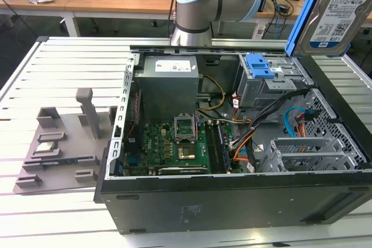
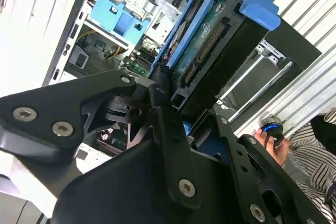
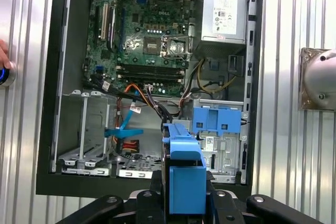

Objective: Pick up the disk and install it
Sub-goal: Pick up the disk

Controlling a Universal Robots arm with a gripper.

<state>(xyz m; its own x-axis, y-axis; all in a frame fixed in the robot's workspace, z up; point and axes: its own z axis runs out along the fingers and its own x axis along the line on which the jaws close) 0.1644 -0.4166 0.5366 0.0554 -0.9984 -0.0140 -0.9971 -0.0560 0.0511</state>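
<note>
One silver disk (image 1: 340, 10), blue-framed, white-and-blue label, gripped by gripper (image 3: 186, 184).

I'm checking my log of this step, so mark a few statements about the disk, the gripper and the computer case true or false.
1. The gripper is clamped on the disk. True.
2. The disk is seated in the grey drive cage. False: it is held in the air, clear of the cage.
3. The motherboard lies exposed inside the case. True.
4. The case is closed by a side cover. False: it lies open.
</note>
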